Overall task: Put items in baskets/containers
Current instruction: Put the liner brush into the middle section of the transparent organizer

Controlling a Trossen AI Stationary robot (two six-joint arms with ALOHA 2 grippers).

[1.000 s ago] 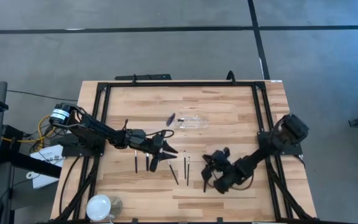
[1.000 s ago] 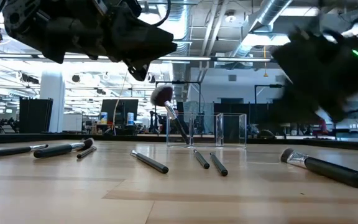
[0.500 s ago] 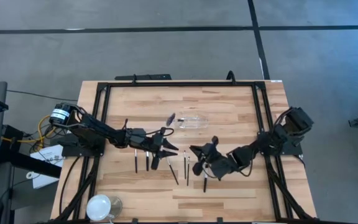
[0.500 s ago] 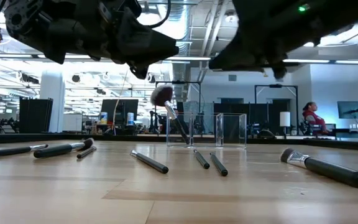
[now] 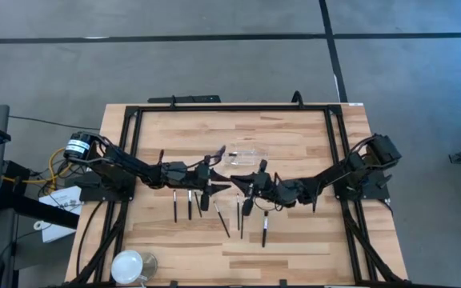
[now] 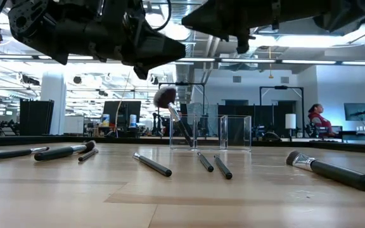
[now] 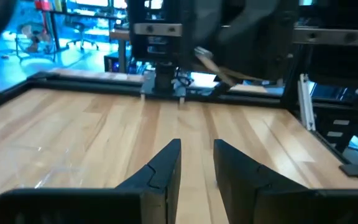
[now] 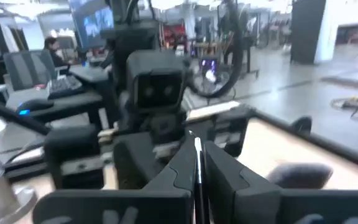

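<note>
Wooden table space is left free near the front edge. Slim dark brushes are scattered mid-table; one is leaned in the clear tray. The left gripper is parted, empty. The right gripper is clenched on a thin brush, mostly hidden.

My right gripper has swung up from the table's near right toward its middle, now near the clear tray; my left gripper has shifted slightly toward it.
</note>
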